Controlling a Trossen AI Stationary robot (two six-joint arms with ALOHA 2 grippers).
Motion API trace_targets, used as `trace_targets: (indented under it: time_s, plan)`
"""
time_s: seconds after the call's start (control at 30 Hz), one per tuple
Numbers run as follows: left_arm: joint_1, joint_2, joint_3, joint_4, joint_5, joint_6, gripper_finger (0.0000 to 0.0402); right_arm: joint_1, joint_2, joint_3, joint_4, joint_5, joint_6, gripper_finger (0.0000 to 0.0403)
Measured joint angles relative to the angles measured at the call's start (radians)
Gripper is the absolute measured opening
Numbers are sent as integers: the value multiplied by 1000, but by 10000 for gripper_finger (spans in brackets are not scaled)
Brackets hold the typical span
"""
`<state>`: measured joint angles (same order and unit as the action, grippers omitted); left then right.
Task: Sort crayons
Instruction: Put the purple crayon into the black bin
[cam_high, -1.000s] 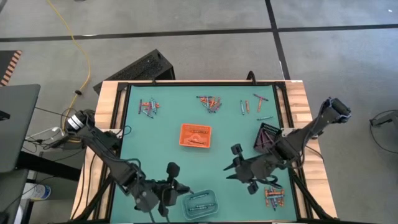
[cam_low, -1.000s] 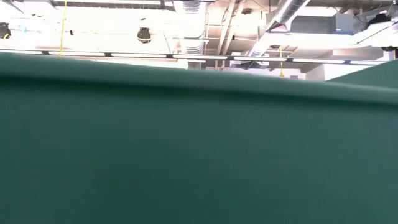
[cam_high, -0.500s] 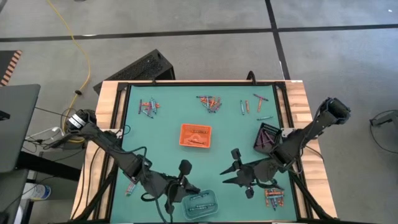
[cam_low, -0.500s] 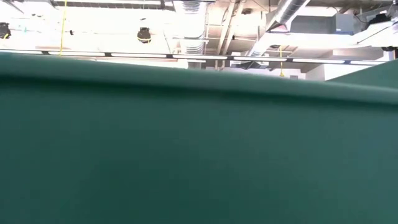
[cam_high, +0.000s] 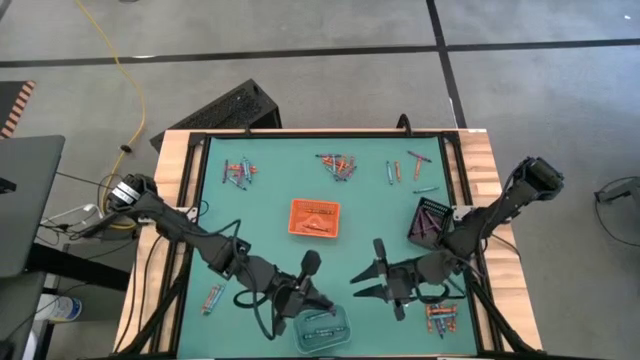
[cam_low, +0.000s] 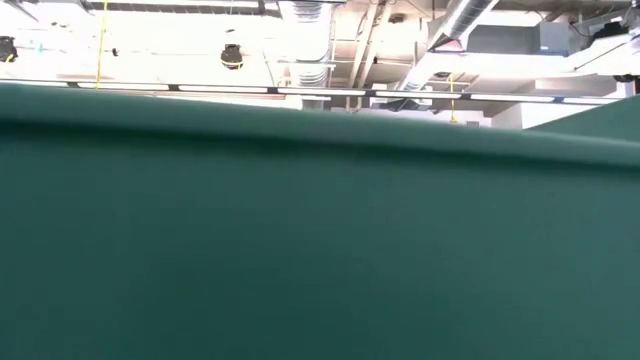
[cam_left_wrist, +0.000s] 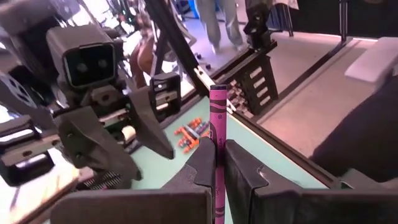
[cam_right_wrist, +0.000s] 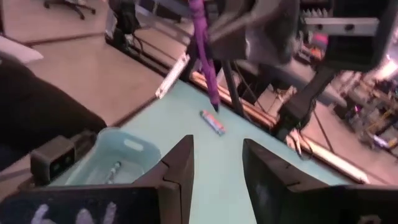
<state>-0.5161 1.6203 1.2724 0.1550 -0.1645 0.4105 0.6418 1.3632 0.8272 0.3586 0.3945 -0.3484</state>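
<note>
Left claw (cam_left_wrist: 216, 163) clamping one purple crayon (cam_left_wrist: 217, 134), right claw (cam_right_wrist: 216, 163) spread open, three trays: orange (cam_high: 315, 218), clear (cam_high: 322, 327), black (cam_high: 430, 220)

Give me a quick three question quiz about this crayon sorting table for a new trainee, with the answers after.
1. True or false: the left gripper is shut on a purple crayon.
2. Multiple choice: the right gripper is A) open and empty, B) shut on a blue crayon, C) resting inside the black tray.
3. Fill in: the tray nearest the left gripper, at the table's near edge, is the ___ tray.

Key
1. True.
2. A.
3. Clear: the clear tray, while the orange tray sits mid-table and the black tray lies by the right arm.
</note>
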Motion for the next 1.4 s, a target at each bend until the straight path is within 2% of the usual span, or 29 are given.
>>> trace_targets:
  time_s: [0.13,0.47,1.03,1.17,1.4]
  plan:
    - [10,0,0,21,3,29,0,-13,19,2,70,-10,-31,132]
    - [25,0,-1,21,-1,41,0,-38,163,1,324,6,-166,132]
    - [27,0,-1,18,-1,53,0,-49,269,111,330,0,-245,130]
    - [27,0,-1,5,-6,53,0,-44,287,136,336,5,-275,112]
    - [24,0,-1,-9,-19,56,0,-30,293,143,320,51,-288,53]
